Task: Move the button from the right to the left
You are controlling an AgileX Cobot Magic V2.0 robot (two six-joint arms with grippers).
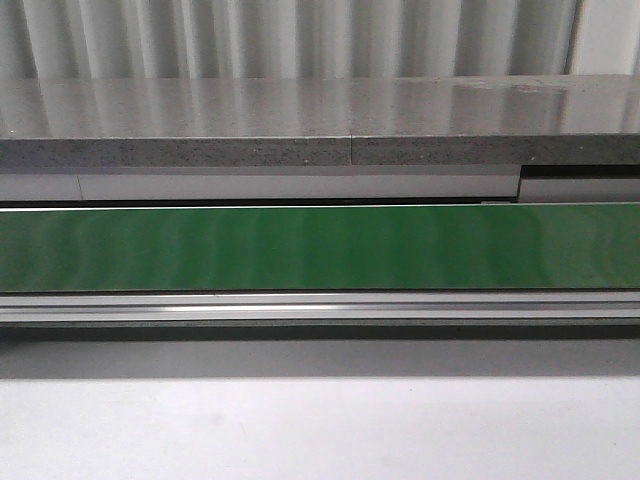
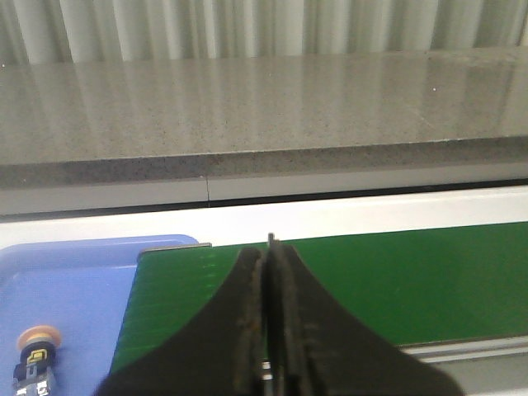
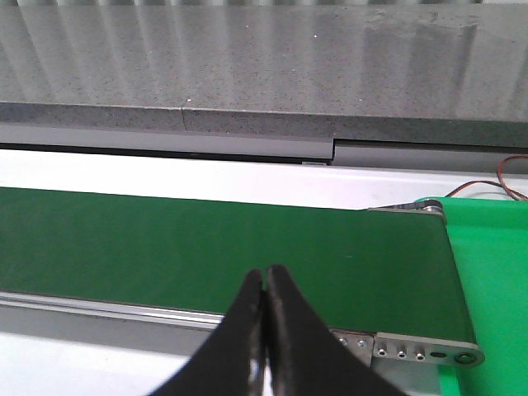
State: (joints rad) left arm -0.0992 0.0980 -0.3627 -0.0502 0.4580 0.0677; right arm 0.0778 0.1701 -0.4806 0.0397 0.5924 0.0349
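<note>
- I count one button [image 2: 35, 356]: a small push-button with a round yellow-orange cap on a blue boxy block, partly cut off by the edge of my left wrist view.
- It lies in one light blue plastic tray [image 2: 78, 289], which butts against one end of the belt.
- I see one long green conveyor belt [image 1: 320, 247] with a silver aluminium rail along its near side; nothing rides on it in the front view.
- One speckled grey stone ledge [image 1: 320, 120] runs behind the belt.
- My left gripper [image 2: 271, 247] has its two black fingers pressed together, holding nothing, over the belt near the tray.
- My right gripper [image 3: 266, 276] is likewise closed and empty, above the belt's other end, near one bright green mat [image 3: 491, 272].
- Neither arm shows in the front view.
</note>
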